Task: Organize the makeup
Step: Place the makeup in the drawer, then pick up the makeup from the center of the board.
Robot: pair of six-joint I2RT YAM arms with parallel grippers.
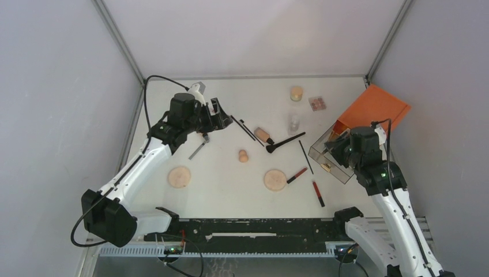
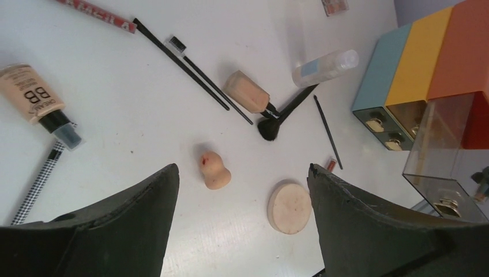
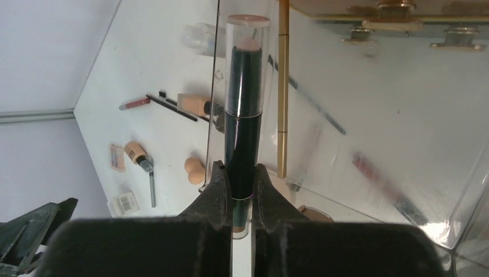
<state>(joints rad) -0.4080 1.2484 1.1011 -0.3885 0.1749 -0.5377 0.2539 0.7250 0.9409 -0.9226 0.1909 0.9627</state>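
A: What is the right gripper [image 3: 241, 173] doing?

B: Its jaws are pinched narrow on the lower end of a dark makeup stick [image 3: 243, 86] with a clear cap. The stick points straight ahead of the gripper, at a pulled-out clear drawer [image 3: 403, 115]. This looks like the putting-away step for one item.

A: What does the next move call for?

B: Probably getting the stick fully past the drawer's clear wall, lowering it, then releasing. I cannot tell whether its tip is already inside.

A: And the left gripper [image 2: 242, 168]?

B: It is spread wide and holds nothing, hovering over the bench [image 2: 144, 115]. Most of the makeup lies loose below it. A beige sponge [image 2: 215, 170] sits just ahead, between the fingers, with a round tan disc [image 2: 289, 206] to the right. Off to the left are a BB cream tube [image 2: 36, 92] and a checkered pencil [image 2: 40, 179]. Farther ahead lie a peach bottle [image 2: 248, 92], a powder brush [image 2: 285, 115] and thin black brushes [image 2: 179, 60].

A: Anything in the way?

B: The drawer walls crowd the stick closely. The two arms are well apart.
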